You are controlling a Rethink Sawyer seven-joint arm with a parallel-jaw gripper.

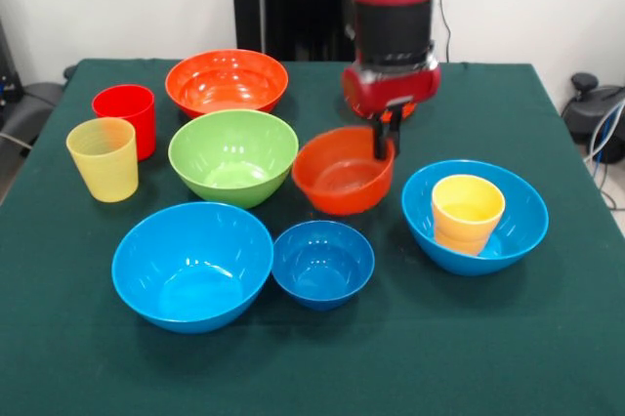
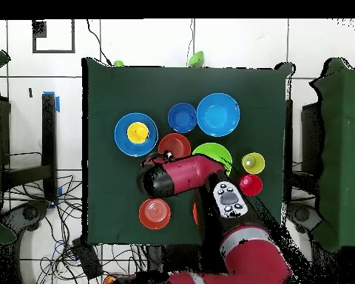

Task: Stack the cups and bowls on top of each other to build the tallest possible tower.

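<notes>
My gripper (image 1: 387,138) hangs over the table's middle, its dark fingers closed on the right rim of a small orange bowl (image 1: 342,174); overhead, the gripper (image 2: 166,155) sits at the edge of that bowl (image 2: 174,144). To the right a large light-blue bowl (image 1: 510,230) holds the short yellow-orange cups (image 1: 467,211). In front lie a small dark-blue bowl (image 1: 322,263) and a second large light-blue bowl (image 1: 191,265). A green bowl (image 1: 232,155) and a large orange bowl (image 1: 227,82) stand left of the gripper. A red cup (image 1: 127,115) and a pale yellow cup (image 1: 103,157) are at far left.
All pieces rest on a dark green tablecloth (image 1: 469,338). Overhead, the red arm (image 2: 191,176) covers part of the table's near half, with an orange-red round shape (image 2: 154,213) beside it. Cables and chairs ring the table.
</notes>
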